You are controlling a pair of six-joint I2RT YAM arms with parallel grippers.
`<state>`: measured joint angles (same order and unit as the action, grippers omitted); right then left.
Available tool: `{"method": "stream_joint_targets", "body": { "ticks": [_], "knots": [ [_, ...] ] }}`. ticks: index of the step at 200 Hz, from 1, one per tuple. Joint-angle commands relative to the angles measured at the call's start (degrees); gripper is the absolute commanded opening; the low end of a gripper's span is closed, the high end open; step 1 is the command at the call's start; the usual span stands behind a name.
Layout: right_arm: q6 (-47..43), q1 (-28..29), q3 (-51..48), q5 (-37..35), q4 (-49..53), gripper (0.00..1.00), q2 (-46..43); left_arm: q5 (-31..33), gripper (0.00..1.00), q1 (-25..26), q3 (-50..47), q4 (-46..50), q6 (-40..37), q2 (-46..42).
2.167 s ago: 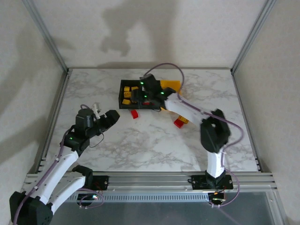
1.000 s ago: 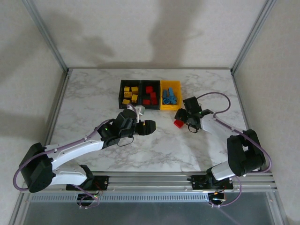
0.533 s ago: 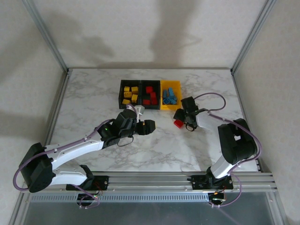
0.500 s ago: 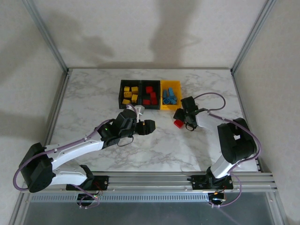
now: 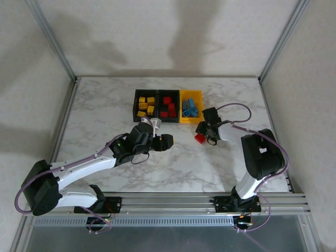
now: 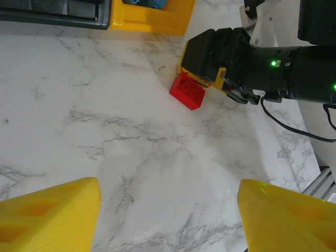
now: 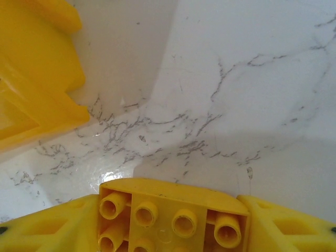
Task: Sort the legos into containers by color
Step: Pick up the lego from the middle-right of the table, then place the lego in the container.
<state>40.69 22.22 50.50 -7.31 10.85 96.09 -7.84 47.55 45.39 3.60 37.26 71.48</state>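
Observation:
The three joined bins sit at the back of the table: a black one with yellow legos, a black one with red legos, and a yellow one with blue legos. A lone red lego lies on the marble just in front of the yellow bin; the left wrist view also has this red lego. My right gripper hangs right beside it, closing on a yellow lego with its studded top facing the camera. My left gripper stands open over bare marble, fingers wide apart.
A corner of the yellow bin lies close ahead of the right gripper. The table's metal side rails bound the workspace. Bare marble stretches between the bins and the arm bases.
Earlier the right gripper was over the bins and the left arm far left. Since then the right gripper has come down beside the red lego, and the left has swung to mid-table; lately both hardly move.

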Motion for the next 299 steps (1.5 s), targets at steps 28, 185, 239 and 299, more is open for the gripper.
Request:
{"method": "stream_joint_targets", "body": {
  "ticks": [28, 185, 239, 299],
  "knots": [
    [-1.8, 0.4, -1.8, -1.5, 2.8, 0.58, -6.3, 2.8, 0.69, -0.6, 0.1, 0.5, 0.4, -0.7],
    [-5.9, 19.9, 37.2, -0.5, 10.2, 0.58, 12.3, 6.1, 0.69, -24.1, -12.5, 16.6, 11.7, -22.9],
    [-7.1, 20.9, 54.5, 3.8, 10.5, 0.58, 26.0, 3.4, 0.69, -26.2, -12.5, 17.7, 11.0, -25.1],
    [-7.3, 20.9, 75.5, 7.0, 15.2, 0.59, 41.0, 2.7, 0.69, -26.6, -11.9, 18.5, 11.0, -26.3]
  ]
}}
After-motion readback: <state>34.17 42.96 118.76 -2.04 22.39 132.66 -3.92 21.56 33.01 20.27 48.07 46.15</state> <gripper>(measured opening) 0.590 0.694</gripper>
